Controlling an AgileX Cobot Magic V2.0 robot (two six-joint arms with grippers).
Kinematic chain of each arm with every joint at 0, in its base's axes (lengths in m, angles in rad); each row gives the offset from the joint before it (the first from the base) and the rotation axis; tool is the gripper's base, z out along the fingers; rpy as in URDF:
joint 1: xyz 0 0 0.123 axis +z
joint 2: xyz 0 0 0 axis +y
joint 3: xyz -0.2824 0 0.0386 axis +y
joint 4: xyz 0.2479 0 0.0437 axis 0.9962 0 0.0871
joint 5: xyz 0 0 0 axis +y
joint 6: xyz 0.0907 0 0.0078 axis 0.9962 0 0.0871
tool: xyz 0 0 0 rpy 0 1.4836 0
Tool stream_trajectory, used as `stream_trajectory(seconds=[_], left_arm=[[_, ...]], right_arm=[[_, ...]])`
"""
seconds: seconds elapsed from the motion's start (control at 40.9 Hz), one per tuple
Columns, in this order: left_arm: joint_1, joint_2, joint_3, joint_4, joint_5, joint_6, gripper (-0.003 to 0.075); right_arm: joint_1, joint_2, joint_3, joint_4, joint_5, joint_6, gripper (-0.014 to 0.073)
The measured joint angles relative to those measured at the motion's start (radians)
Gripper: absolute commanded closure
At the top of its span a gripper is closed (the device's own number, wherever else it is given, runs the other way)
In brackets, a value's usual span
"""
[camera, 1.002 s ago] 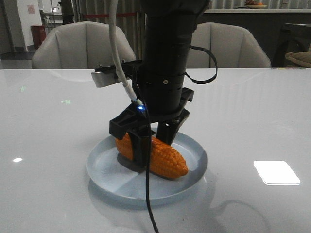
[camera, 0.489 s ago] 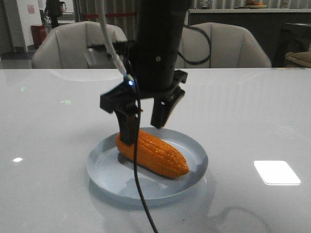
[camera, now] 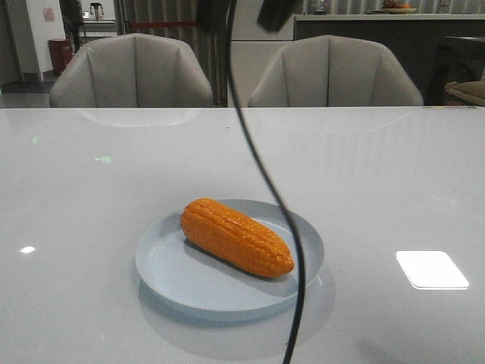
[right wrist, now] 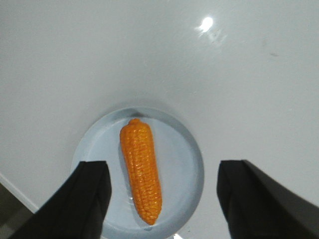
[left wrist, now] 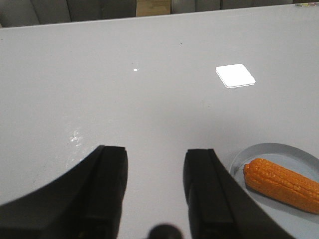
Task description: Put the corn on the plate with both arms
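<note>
Right pincer (right wrist: pixel 159 199) lifted away, corn (camera: pixel 236 236) diagonal on plate (camera: pixel 167 273)

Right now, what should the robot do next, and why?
Probably just pull both arms back to rest. The corn already lies inside the plate, touching neither gripper. The right gripper hangs open high above it, and the left gripper is open, off to the side.

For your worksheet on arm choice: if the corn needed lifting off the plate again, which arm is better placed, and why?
Probably the right. Its open gripper hangs directly above the corn on the plate. The left gripper is over bare table, with the corn off to one side.
</note>
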Motion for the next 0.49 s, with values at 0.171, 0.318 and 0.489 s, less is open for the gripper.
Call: stream_trajectory(seconds=[0.171,0.318,0.489], left_arm=[[0.000,0.000,0.000,0.000,0.000,0.000,0.0363],[0.000,0.000,0.000,0.025,0.000,0.000,0.0363],[0.000,0.000,0.000,0.051,0.000,0.000,0.0363]], right_arm=[[-0.118,-0.183,0.045,-0.029,0.000,0.018,0.0033],[-0.212,-0.354,0.191,-0.062,-0.024,0.020,0.0033],[-0.333,-0.571,0.483,-0.070,-0.142,0.022,0.0033]])
